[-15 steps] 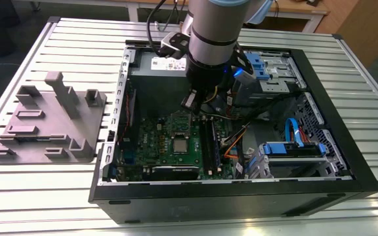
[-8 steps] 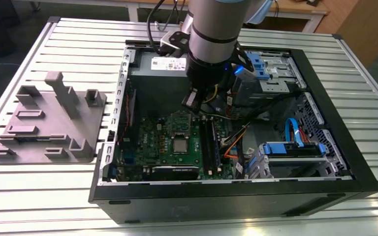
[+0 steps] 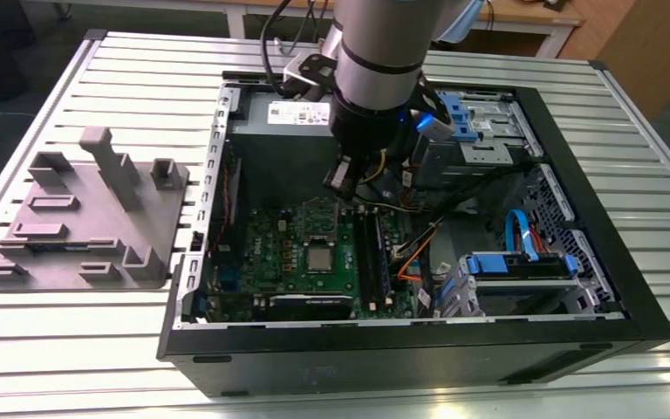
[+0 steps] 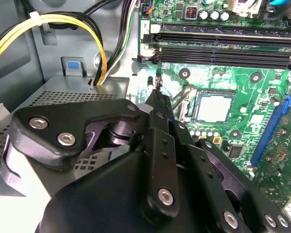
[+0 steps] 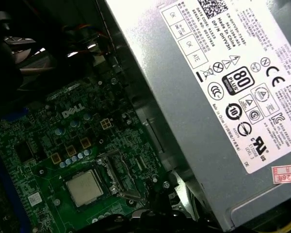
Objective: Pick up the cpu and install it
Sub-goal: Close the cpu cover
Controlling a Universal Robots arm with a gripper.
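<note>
- Hanging inside the open computer case, the gripper has its black metal jaws apparently pressed together on nothing, with the tip near the socket.
- The cpu, a small flat square with a matte silver top, lies in its socket on the glossy green motherboard, so it looks already placed.
- The thin silver socket frame lies swung open alongside, probably to leave the chip uncovered.
</note>
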